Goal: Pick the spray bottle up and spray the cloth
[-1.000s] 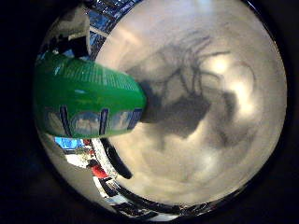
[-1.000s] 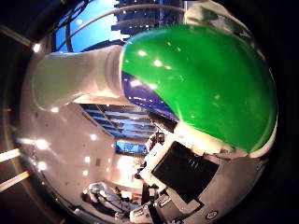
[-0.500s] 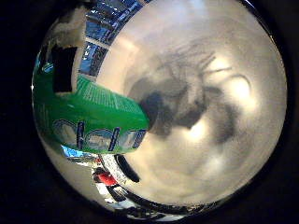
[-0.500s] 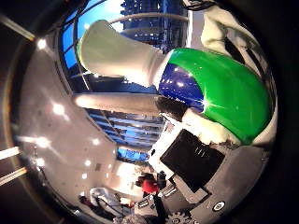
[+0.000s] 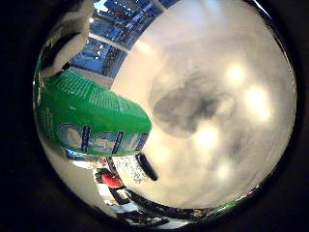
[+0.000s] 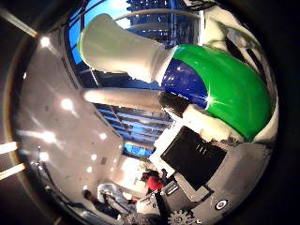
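Since the earlier frames the shadow on the pale surface (image 5: 227,72) has shrunk and blurred, and the bottle (image 5: 91,121) now shows more of its white head against the windows; the surface lies farther from the palm.

Little finger side: the bottle sits close against the palm, a green body with fine print and a row of round pale-blue pictures split by dark blue bars. Beyond its base lies the glossy, light surface, with bright lamp reflections and one soft dark shadow. Blue-lit windows run along the surface's far edge.

Thumb side: the bottle's green body passes into a dark blue shoulder and a white spray head, held in the robot hand (image 6: 201,154), whose white and black fingers (image 6: 206,129) curl round the body. Behind are a grey ceiling with spot lamps and tall windows.
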`<control>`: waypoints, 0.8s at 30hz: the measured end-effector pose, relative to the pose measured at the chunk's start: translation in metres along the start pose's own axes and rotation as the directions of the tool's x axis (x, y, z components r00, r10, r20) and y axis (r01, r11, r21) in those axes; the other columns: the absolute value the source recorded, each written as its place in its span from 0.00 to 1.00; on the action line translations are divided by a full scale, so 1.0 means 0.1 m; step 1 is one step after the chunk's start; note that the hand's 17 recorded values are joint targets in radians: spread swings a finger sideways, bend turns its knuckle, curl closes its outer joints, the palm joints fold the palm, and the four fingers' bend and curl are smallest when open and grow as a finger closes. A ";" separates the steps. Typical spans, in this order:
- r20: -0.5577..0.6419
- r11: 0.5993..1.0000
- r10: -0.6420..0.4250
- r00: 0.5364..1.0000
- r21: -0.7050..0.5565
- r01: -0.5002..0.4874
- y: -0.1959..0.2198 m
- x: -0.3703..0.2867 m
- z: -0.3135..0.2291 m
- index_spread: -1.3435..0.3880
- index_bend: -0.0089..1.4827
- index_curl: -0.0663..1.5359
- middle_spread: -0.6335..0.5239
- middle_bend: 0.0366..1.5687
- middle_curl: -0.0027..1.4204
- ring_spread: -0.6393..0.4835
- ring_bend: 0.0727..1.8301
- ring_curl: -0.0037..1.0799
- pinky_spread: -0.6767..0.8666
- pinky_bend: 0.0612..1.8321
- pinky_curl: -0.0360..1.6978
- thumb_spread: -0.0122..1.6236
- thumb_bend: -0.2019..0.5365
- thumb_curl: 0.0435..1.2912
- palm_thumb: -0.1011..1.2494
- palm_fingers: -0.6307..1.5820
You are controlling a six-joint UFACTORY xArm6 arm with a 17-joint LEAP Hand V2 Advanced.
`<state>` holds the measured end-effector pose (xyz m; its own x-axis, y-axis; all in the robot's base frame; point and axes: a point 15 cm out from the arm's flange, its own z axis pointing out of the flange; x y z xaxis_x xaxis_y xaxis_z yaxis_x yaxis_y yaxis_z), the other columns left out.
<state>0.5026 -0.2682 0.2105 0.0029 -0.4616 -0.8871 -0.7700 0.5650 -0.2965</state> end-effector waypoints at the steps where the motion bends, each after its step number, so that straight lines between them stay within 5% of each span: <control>1: -0.018 0.999 -0.015 1.000 -0.031 0.014 0.05 0.00 -0.01 0.62 0.72 0.66 0.42 0.85 0.63 0.33 0.71 0.86 0.34 0.58 0.84 0.59 0.26 0.48 0.91 0.77; 5: -0.153 0.974 -0.148 0.977 -0.191 0.118 0.17 -0.12 -0.24 0.62 0.72 0.66 0.42 0.86 0.62 0.33 0.71 0.87 0.35 0.57 0.85 0.58 0.26 0.50 0.91 0.77; 12: -0.312 0.852 -0.457 0.833 -0.422 0.309 0.18 -0.86 -0.44 0.62 0.72 0.66 0.42 0.86 0.61 0.33 0.71 0.87 0.35 0.57 0.87 0.55 0.26 0.53 0.92 0.77; 24: -0.413 0.632 -0.760 0.502 -0.649 0.424 0.41 -1.49 0.22 0.62 0.71 0.67 0.43 0.87 0.60 0.33 0.71 0.88 0.35 0.56 0.89 0.51 0.25 0.60 0.89 0.78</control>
<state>0.4841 -0.1611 0.3231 0.3236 -0.9433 -0.0736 -0.8993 -0.2824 -0.3340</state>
